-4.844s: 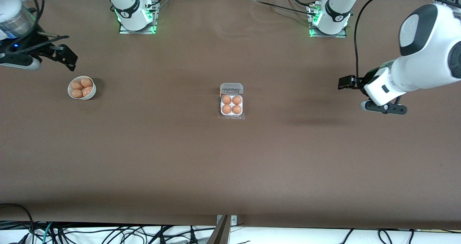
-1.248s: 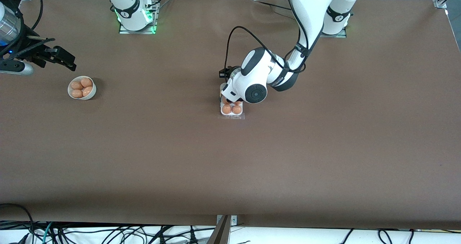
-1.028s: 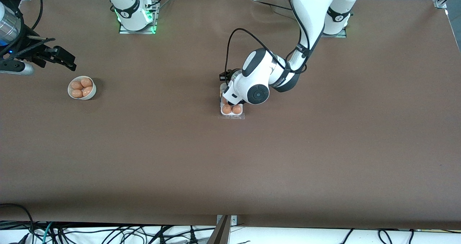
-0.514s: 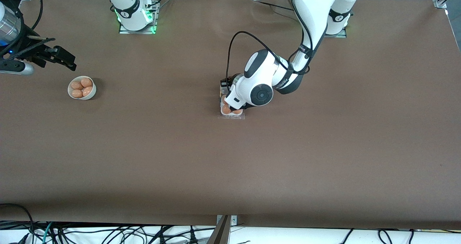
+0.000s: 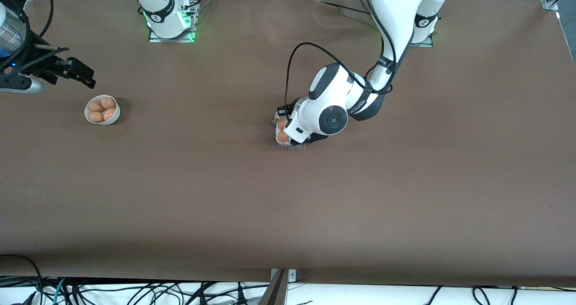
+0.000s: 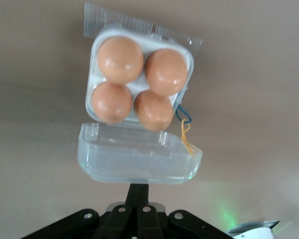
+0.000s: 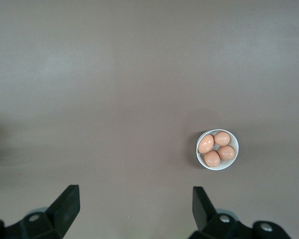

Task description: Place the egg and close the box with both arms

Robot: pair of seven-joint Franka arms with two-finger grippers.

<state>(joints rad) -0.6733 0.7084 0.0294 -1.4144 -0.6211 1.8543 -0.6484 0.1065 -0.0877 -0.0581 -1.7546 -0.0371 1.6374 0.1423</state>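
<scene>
The box (image 5: 277, 133) stands mid-table, most of it hidden under my left arm's hand (image 5: 321, 116). In the left wrist view the white tray (image 6: 141, 42) holds an egg in each cell, one of them a light orange-brown egg (image 6: 120, 59). The clear lid (image 6: 139, 162) is hinged up, partway over the tray. My left gripper (image 6: 139, 188) is shut on the lid's outer edge. My right gripper (image 5: 74, 71) (image 7: 134, 196) is open and empty, waiting in the air by the bowl.
A round white bowl (image 5: 102, 110) with several eggs sits toward the right arm's end of the table; it also shows in the right wrist view (image 7: 218, 150). A yellow and blue string (image 6: 185, 132) hangs at the box's side.
My left arm has swung in from its end of the table to the box and come down. The lid has risen from lying flat. The right arm has stayed put.
</scene>
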